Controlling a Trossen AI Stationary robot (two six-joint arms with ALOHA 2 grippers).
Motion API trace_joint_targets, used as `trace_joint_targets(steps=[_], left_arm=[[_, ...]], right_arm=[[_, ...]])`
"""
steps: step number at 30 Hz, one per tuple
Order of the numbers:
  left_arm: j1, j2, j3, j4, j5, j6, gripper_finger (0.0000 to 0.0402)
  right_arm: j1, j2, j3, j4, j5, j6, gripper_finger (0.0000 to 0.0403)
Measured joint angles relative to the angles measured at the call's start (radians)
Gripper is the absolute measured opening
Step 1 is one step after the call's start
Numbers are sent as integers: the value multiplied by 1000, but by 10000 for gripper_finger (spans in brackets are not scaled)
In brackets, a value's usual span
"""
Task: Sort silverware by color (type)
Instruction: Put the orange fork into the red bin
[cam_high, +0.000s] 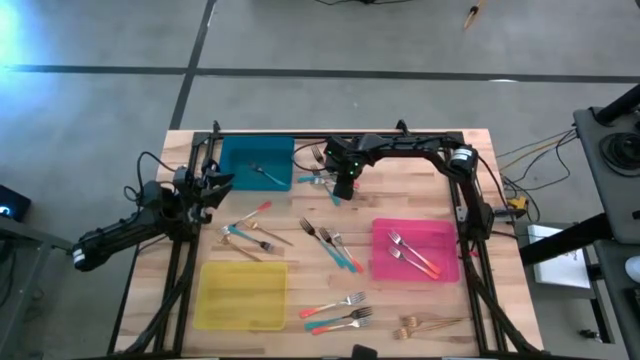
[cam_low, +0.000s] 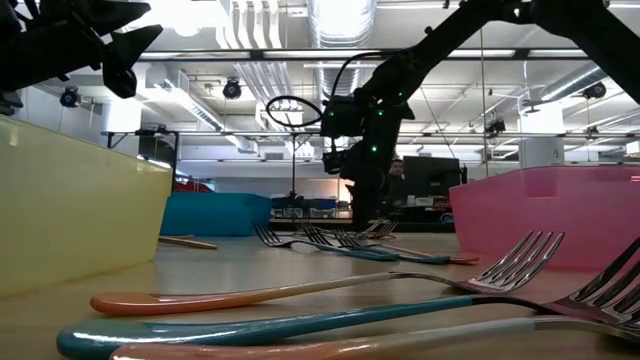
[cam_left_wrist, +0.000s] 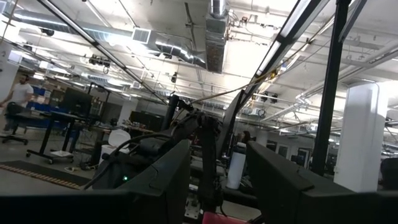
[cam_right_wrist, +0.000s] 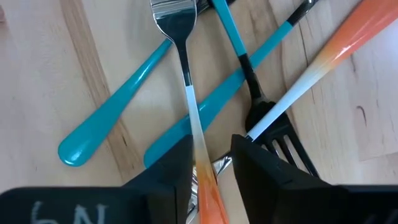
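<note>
My right gripper (cam_high: 343, 188) hangs over a heap of forks (cam_high: 318, 178) just right of the teal tray (cam_high: 256, 163), pointing steeply down. In the right wrist view it (cam_right_wrist: 211, 149) is open, with a fork's white-to-coral handle (cam_right_wrist: 198, 134) between the fingers. This fork lies on top of teal-handled forks (cam_right_wrist: 112, 112) and beside another coral one (cam_right_wrist: 323, 62). My left gripper (cam_high: 215, 185) waits open at the table's left, raised and pointing up into the room. My right gripper comes from above with one finger on each side of the coral handle (cam_right_wrist: 202, 163), which lies on the heap. A gap shows on one side of the handle. I cannot tell whether the other finger (cam_right_wrist: 180, 163) touches it.
The teal tray holds one fork (cam_high: 268, 174); the pink tray (cam_high: 440, 268) holds two coral ones. The yellow tray (cam_high: 240, 295) stands at the near left. More forks lie mid-table (cam_high: 332, 246), left (cam_high: 250, 230), near (cam_high: 338, 310), and gold ones (cam_high: 430, 323) near right.
</note>
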Motion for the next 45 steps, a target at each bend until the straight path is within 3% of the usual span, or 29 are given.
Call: trace_joint_targets(steps=[19, 31, 45], left_arm=[[0, -1, 0, 0, 0, 0, 141], [0, 0, 0, 0, 0, 0, 141], [0, 0, 0, 0, 0, 0, 141]], right_arm=[[0, 64, -7, -27, -51, 2, 101], [0, 50, -9, -30, -59, 1, 19], [0, -95, -3, -52, -61, 43, 14]])
